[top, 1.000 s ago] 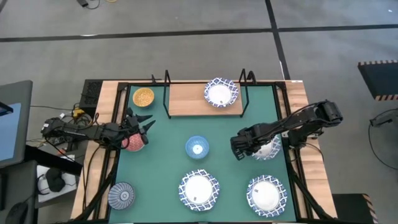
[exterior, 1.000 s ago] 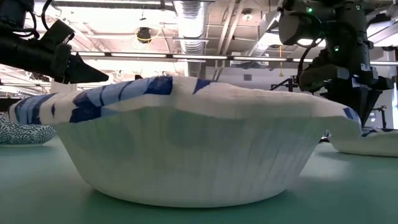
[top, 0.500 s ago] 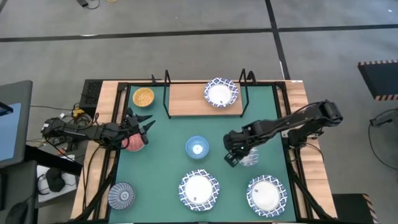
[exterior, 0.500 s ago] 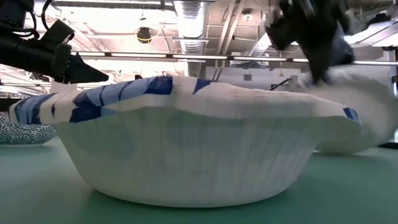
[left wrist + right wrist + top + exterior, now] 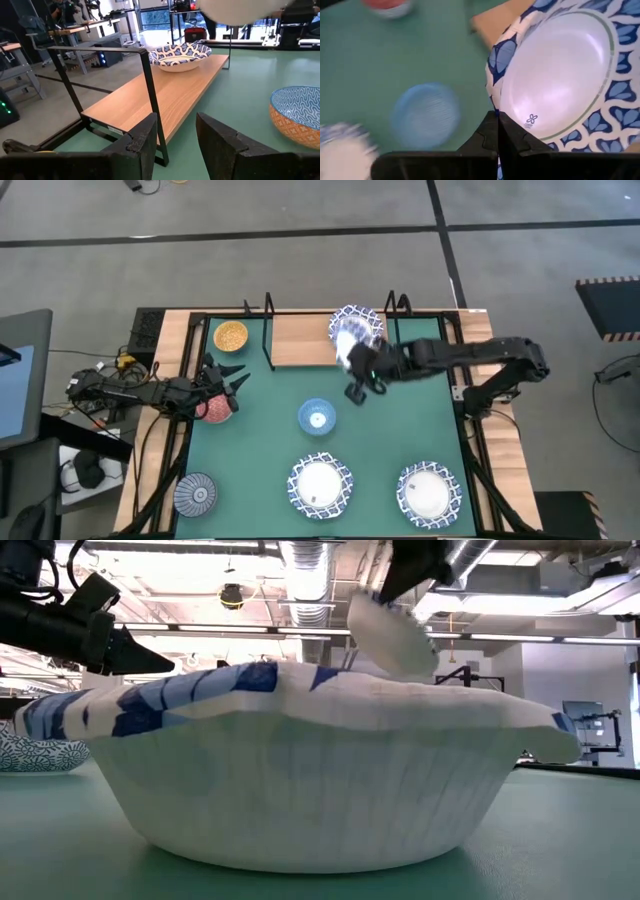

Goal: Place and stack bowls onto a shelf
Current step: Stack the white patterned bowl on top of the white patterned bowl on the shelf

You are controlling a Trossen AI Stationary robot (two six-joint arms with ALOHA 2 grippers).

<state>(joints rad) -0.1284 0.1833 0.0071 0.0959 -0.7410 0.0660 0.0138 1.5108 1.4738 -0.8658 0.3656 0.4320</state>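
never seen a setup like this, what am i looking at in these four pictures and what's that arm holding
Two dark robot arms work at a table with a green mat. One picture looks straight down from above, one sits at table height behind a big white bowl with a blue lattice rim, and two come from cameras on the arms' wrists.

The right gripper is shut on the rim of another white blue-rimmed bowl, carrying it, tilted, to the light-wood shelf in a black wire frame, where a matching bowl already sits.

The left gripper waits open at the mat's left edge, over a red bowl.

Also on the table: an orange-yellow bowl, a light blue bowl, a grey-blue ribbed bowl and one more white bowl.
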